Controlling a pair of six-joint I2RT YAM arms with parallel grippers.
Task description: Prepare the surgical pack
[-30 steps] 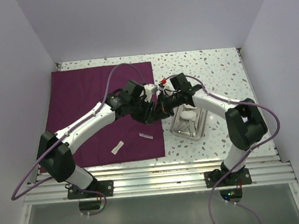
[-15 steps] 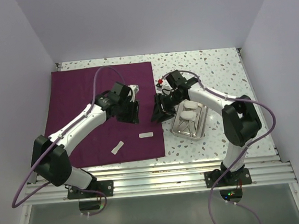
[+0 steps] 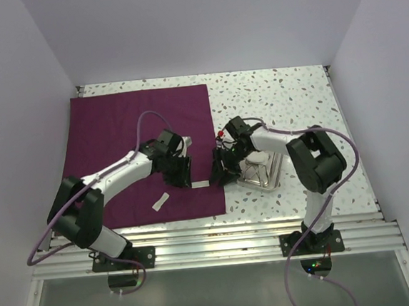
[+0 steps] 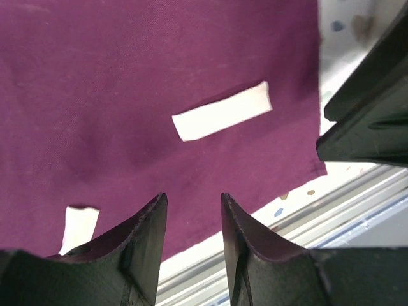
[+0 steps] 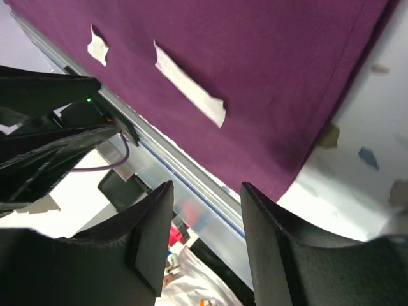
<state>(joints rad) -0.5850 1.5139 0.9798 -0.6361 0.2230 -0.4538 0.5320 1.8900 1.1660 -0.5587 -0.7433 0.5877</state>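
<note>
The maroon cloth (image 3: 132, 145) lies flat on the left half of the table. Near its front right corner lies a white strip (image 3: 201, 184), also seen in the wrist views (image 4: 222, 119) (image 5: 189, 84). A second strip (image 3: 161, 202) lies further left. My left gripper (image 3: 186, 178) hovers low over the cloth just left of the first strip, open and empty (image 4: 191, 204). My right gripper (image 3: 220, 176) hangs over the cloth's right edge, facing it, open and empty (image 5: 205, 191). The steel tray (image 3: 262, 185) sits right of the cloth with white gauze (image 3: 257, 160) in it.
The speckled tabletop (image 3: 285, 96) stretches behind and right of the tray. An aluminium rail (image 3: 211, 231) runs along the near edge, just past the cloth's front hem. Walls enclose the left, back and right sides. The two grippers stand close together.
Both grippers have drawn apart and moved toward the cloth's near edge. The right gripper, shut a second ago, has opened.
</note>
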